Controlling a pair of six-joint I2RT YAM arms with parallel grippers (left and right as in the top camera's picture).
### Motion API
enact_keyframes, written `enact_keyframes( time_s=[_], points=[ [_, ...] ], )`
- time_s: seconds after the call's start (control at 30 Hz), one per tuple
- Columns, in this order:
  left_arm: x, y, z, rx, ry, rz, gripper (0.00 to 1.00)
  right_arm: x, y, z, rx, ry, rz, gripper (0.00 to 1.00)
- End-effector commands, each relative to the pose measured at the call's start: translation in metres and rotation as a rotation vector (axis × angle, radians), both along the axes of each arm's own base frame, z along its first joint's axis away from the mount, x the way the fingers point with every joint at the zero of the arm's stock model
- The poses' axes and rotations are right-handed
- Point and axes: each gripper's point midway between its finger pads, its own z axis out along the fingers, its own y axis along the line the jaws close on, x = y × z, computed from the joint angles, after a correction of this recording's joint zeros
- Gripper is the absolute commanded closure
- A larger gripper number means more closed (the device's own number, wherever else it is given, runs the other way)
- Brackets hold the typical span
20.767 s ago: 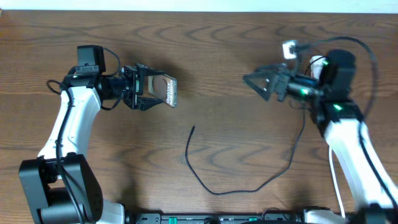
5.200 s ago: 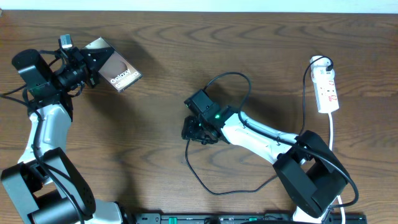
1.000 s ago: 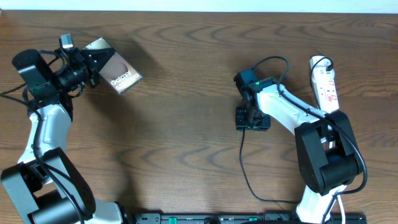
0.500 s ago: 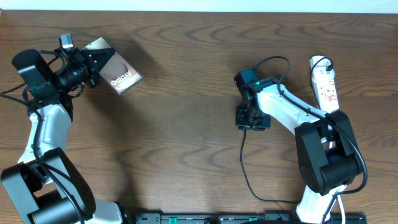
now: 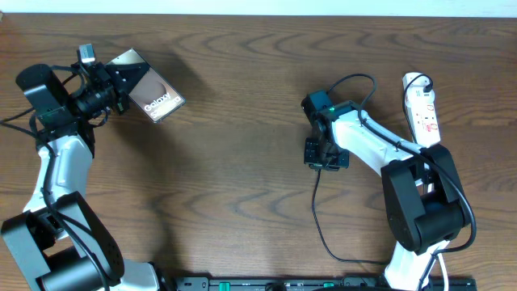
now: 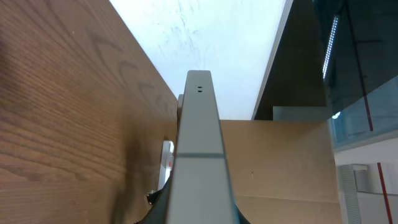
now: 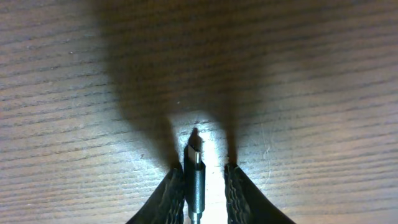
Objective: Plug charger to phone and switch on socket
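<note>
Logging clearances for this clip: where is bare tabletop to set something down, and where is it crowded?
Bare table spans the middle, between the phone in the left gripper and the right gripper. Crowded: the right side, with the charger, the right arm and the socket.

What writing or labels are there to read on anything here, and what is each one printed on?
"Galaxy": white letters on the phone.
What looks like a smaller white line beneath that word on the phone: too blurred to read.
Red markings on the socket: too small to read.
No other text shows in any of the views.
</note>
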Motion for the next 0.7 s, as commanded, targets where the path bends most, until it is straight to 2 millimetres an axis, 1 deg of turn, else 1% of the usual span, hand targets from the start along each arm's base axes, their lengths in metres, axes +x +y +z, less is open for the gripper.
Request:
enact_keyframes(
  time_s=[0.0, 0.27, 0.47, 0.6, 0.67],
  points=[
    [-0.0044, -0.0035, 0.0053, 0.000, -0.023, -0.034, 0.93, -0.0226, -0.0005, -0.0223, -0.019, 0.094, -0.019, 0.80],
    [-0.0044, -0.0035, 0.0053, 0.000, -0.023, -0.034, 0.93, -0.0235, 0.0026, -0.0222, -0.002, 0.101, -0.029, 0.91],
    [-0.0044, -0.0035, 0.0053, 0.000, -0.023, -0.034, 0.93, -0.0241, 0.0031, -0.0221, 0.001, 0.103, -0.031, 0.94],
    [-0.0044, -0.0035, 0.0053, 0.000, -0.023, -0.034, 0.93, -0.0246, 0.0027, -0.0220, -0.002, 0.106, -0.037, 0.99],
    [-0.0044, -0.0035, 0.0053, 0.000, -0.023, -0.034, 0.93, -0.0247, 0.0027, -0.0220, -0.002, 0.106, -0.041, 0.99]
  ],
)
